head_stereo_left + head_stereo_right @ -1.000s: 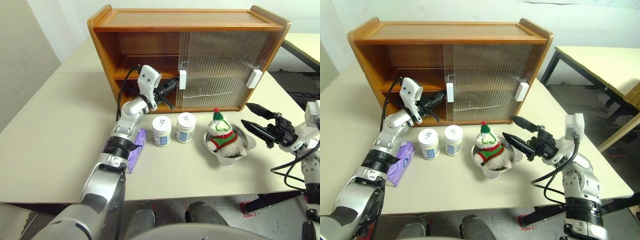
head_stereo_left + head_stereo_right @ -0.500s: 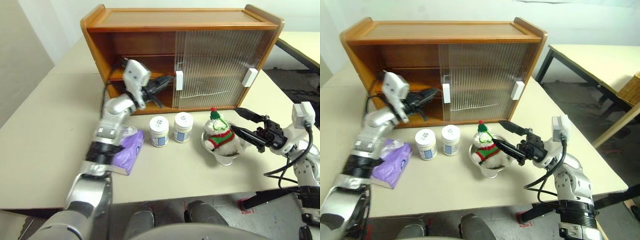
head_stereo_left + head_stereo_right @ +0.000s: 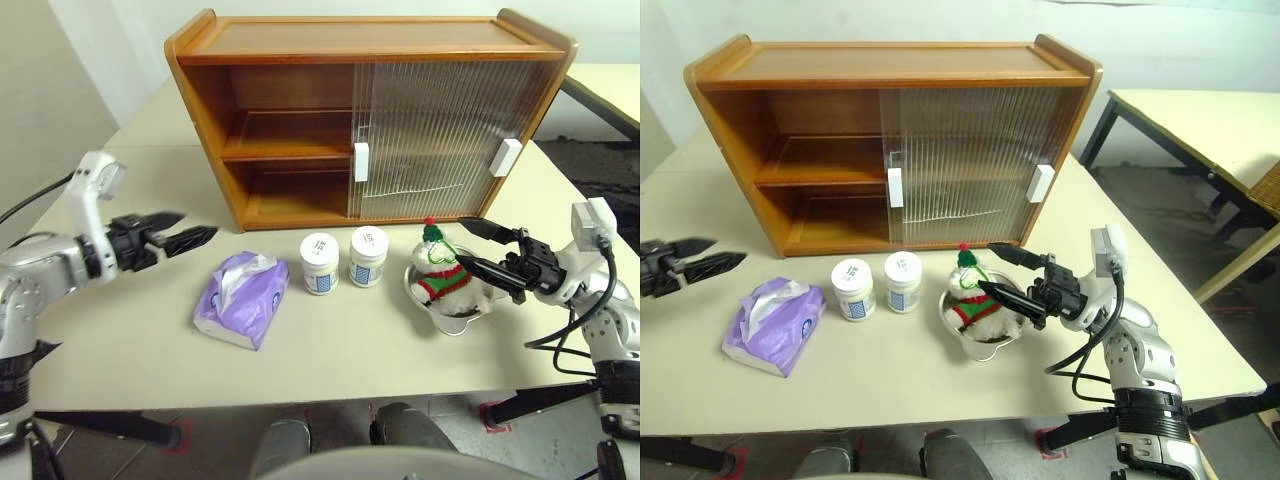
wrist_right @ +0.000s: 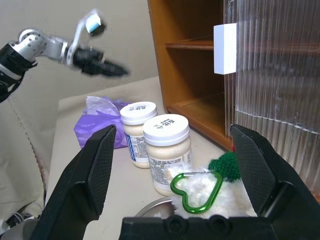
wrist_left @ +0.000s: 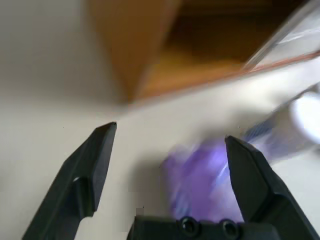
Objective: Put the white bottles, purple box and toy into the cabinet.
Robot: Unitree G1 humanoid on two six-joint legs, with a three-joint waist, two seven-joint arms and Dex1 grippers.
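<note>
1. The cabinet (image 3: 370,110) stands at the back of the counter (image 3: 120,330) with its left half open and both shelves there bare; the ribbed sliding doors (image 3: 440,135) cover the right half. Nothing has gone in yet, so the job appears to be at its first pick.
2. The left gripper (image 3: 175,232) hovers above the counter, just left of the purple box (image 3: 243,298), jaws apart and empty, pointing toward it.
3. The right gripper (image 3: 1010,275) has its jaws wide apart on either side of the toy (image 3: 975,292), which sits in a steel bowl (image 3: 985,335); no contact is visible.
4. The two white bottles (image 3: 345,260) stand side by side between the box and the bowl, just in front of the cabinet's lower shelf.
5. Next move, as I judge it: close on the toy or the box, lift, and carry it leftward into the open bay.
6. The counter's left side is free. The right arm's path crosses the bottles and must clear the door edge with its white handle (image 3: 363,161).
</note>
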